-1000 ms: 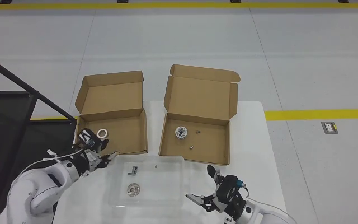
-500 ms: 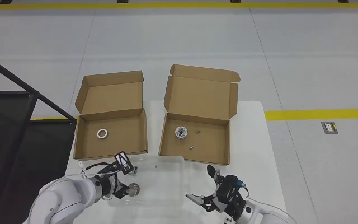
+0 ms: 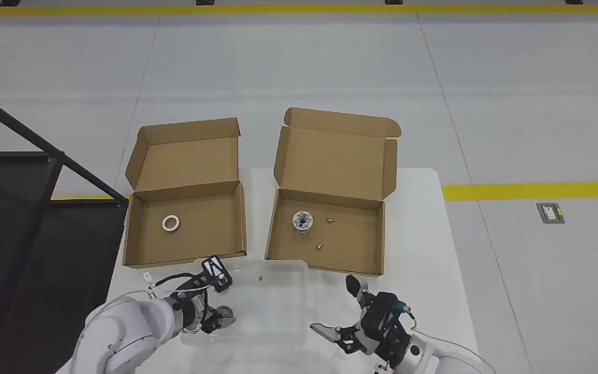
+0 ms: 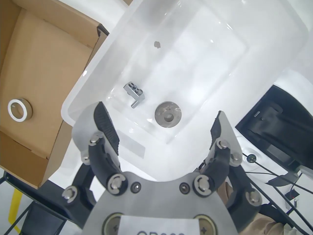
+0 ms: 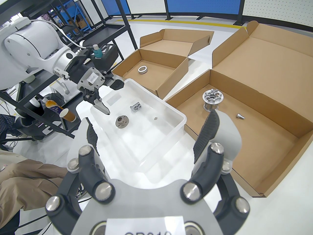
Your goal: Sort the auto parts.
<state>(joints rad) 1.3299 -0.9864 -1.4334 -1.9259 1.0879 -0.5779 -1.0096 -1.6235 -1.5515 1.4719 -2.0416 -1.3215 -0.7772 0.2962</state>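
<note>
Near edge of the bench (image 3: 420,234): right gripper (image 3: 334,306) sits just off the tray's right end, fingers wide apart, nothing in them. We read that as parked clear so the arms don't clash.

Left gripper (image 5: 112,98) hangs over the near-left corner of the clear tray (image 4: 97,54), fingers spread and empty, pointing down at the round flange (image 4: 168,118). We judge that's the next pick, with the opening set to straddle it. A small drilled bracket (image 4: 134,93) lies just beside the flange, not touching. It's a tight spot and a finger could nudge it. A tiny loose bit (image 4: 157,44) sits toward the tray's far side.

Far side of the bench: left box (image 3: 206,234) holds one white ring (image 3: 171,222). Right box (image 3: 360,245) holds a machined hub (image 3: 301,220) plus two small bolts (image 3: 331,221). Lids are folded back so drops go straight in. We count three parts left in the tray.
</note>
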